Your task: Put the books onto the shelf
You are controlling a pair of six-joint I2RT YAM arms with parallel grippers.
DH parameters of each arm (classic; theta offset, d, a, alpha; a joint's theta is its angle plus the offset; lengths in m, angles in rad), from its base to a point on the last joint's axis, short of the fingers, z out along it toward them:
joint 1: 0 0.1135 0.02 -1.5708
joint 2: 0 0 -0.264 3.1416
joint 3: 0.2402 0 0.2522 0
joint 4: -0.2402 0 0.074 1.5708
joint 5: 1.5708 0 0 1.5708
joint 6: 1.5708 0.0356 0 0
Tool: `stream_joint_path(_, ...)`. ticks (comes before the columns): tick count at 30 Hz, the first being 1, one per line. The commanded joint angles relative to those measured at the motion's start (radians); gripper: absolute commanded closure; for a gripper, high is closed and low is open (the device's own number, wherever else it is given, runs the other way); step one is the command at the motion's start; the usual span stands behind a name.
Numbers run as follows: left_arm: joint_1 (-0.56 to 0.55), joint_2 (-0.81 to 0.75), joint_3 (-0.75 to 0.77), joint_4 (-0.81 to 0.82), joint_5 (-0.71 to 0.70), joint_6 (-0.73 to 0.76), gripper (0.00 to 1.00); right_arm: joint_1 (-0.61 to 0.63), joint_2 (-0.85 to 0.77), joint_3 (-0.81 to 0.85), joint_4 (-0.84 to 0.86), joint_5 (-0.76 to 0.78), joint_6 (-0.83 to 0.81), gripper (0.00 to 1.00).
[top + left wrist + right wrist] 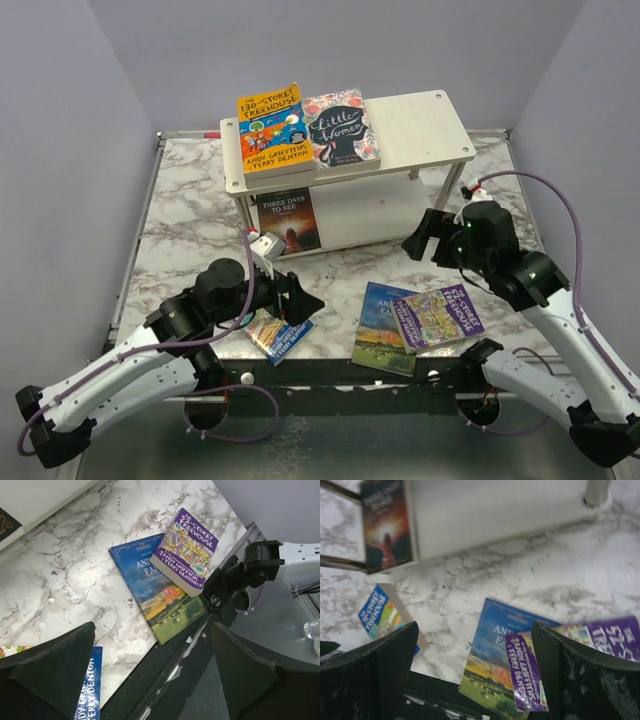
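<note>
My left hand [298,297] is spread wide, and the blue Treehouse book [278,335] lies flat just under its fingers at the near edge of the bench [180,215]. My right hand [428,236] is spread too, in front of the shelf [420,120]. Nearer me, the purple Treehouse book [440,315] overlaps Animal Farm [380,335]. The orange Treehouse book [270,130] and Little Women [341,128] lie on the top board, and a dark book [288,220] lies on the lower tier

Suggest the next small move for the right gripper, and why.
Probably lower the open right gripper toward the purple "52-Storey Treehouse" paperback. It lies on top of the blue landscape-cover paperback, so it should go first; the pale wooden two-tier shelf has bare room on its top board.
</note>
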Motion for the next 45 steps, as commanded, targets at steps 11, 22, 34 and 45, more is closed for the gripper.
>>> stream_joint_path(11,0.004,0.095,-0.070,0.171,0.070,-0.076,0.01,-0.015,-0.001,-0.334,-0.178,0.541,0.579,0.03)
stream_joint_path(22,0.003,0.101,-0.124,0.224,0.060,-0.112,0.01,-0.369,0.154,-0.469,0.105,0.376,0.390,0.02)
stream_joint_path(34,0.004,0.094,-0.128,0.227,0.068,-0.121,0.01,-0.439,0.208,-0.588,0.218,0.164,0.363,0.02)
stream_joint_path(45,0.004,0.138,-0.149,0.241,0.049,-0.144,0.01,-0.438,0.043,-0.724,0.289,-0.137,0.314,0.04)
